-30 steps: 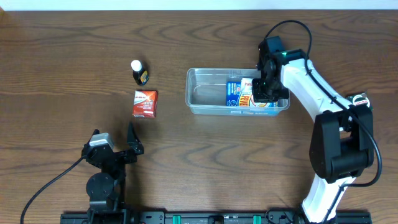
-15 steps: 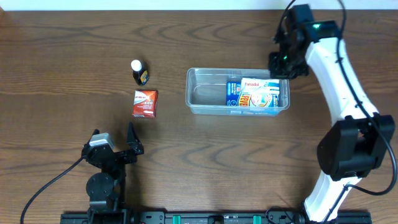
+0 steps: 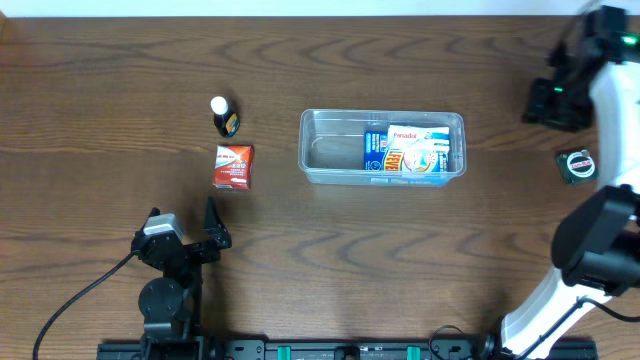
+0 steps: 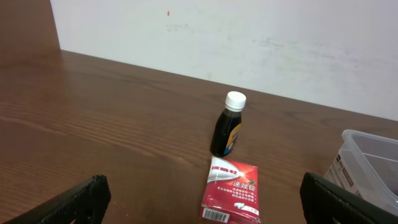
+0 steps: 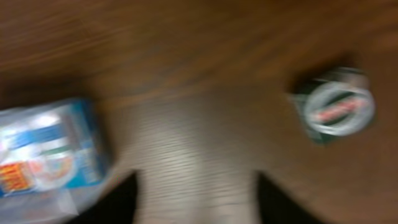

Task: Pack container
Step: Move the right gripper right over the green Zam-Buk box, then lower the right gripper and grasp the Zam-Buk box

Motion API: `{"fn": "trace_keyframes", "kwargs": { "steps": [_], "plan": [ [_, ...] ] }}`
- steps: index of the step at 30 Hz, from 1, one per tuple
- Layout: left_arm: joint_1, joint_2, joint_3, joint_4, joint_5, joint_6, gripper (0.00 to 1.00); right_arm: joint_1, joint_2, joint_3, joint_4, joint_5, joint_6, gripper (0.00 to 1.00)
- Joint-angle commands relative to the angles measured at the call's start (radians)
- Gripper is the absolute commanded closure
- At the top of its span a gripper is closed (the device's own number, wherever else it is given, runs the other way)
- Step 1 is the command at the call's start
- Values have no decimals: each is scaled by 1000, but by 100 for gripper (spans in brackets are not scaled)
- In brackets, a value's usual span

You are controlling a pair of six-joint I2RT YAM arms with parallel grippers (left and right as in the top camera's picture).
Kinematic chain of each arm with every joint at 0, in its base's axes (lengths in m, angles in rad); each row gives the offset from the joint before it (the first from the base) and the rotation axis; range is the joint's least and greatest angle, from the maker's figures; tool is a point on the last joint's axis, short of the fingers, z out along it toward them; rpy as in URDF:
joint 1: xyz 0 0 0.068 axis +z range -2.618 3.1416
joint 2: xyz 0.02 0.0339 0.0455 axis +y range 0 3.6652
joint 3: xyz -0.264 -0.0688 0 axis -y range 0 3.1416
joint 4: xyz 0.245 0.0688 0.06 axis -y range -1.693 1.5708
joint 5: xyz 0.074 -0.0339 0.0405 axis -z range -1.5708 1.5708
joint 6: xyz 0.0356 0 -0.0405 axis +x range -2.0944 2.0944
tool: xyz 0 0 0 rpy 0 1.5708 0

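Observation:
The clear container (image 3: 330,150) sits mid-table with a blue box (image 3: 376,150) and a white Panadol box (image 3: 420,150) lying in its right half. To its left are a small dark bottle (image 3: 222,116) and a red box (image 3: 233,165). My right gripper (image 3: 550,102) hangs open and empty, well to the right of the container. Its wrist view is blurred and shows the container (image 5: 50,155) at the left. My left gripper (image 3: 185,238) rests open near the front left, and the red box (image 4: 232,190) and the bottle (image 4: 228,124) lie ahead of it.
A square green box (image 3: 577,164) lies at the far right, just below my right gripper, and the box (image 5: 336,106) also appears in the right wrist view. The container's corner (image 4: 367,162) shows at the right edge of the left wrist view.
My right gripper has risen out of the container, swung far to the right and opened, leaving the Panadol box inside. The left arm has not moved.

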Motion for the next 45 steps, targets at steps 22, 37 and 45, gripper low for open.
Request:
{"fn": "trace_keyframes", "kwargs": {
  "steps": [22, 37, 45],
  "plan": [
    [4, -6, -34, -13, -11, 2, 2, -302, -4, -476, 589, -146, -187, 1],
    [4, -6, -34, -13, -11, 2, 2, -303, -4, -491, 640, -73, -253, 1],
    [4, -6, -34, -13, -11, 2, 2, -330, -3, -491, 655, -67, -253, 1]
  ]
}}
